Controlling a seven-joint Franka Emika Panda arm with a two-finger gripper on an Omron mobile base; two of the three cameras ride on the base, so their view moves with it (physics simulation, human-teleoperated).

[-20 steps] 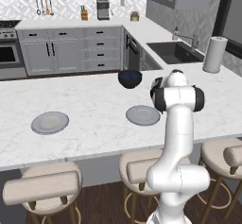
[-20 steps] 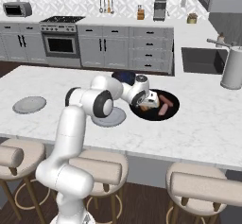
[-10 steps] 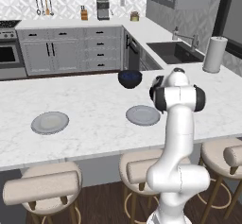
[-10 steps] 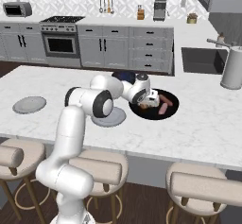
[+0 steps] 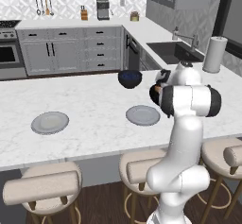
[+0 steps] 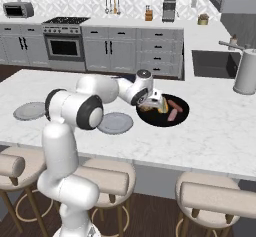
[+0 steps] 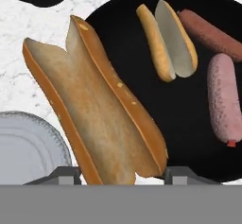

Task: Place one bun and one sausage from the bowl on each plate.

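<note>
My gripper (image 7: 124, 176) is shut on a golden-tan bun (image 7: 94, 105), which stands up between the two fingertips above the left edge of the glossy black bowl (image 7: 123, 29). In the bowl lie a second, split bun (image 7: 168, 41) and two reddish sausages (image 7: 208, 29) (image 7: 224, 105). From the right base view the gripper (image 6: 154, 102) hovers over the bowl's (image 6: 165, 122) left side. One grey plate (image 6: 115, 123) lies just left of the bowl, its rim also in the hand view (image 7: 23, 142). The other plate (image 6: 29, 111) sits far to the left.
A dark blue bowl (image 5: 130, 78) stands behind the near plate (image 5: 142, 115). A paper towel roll (image 6: 246, 72) and a sink (image 6: 212, 63) are at the far right of the counter. Stools (image 6: 105, 178) line the counter's front edge.
The jaws have closed from wide open onto the bun over the bowl. The arm has lifted the bun.
</note>
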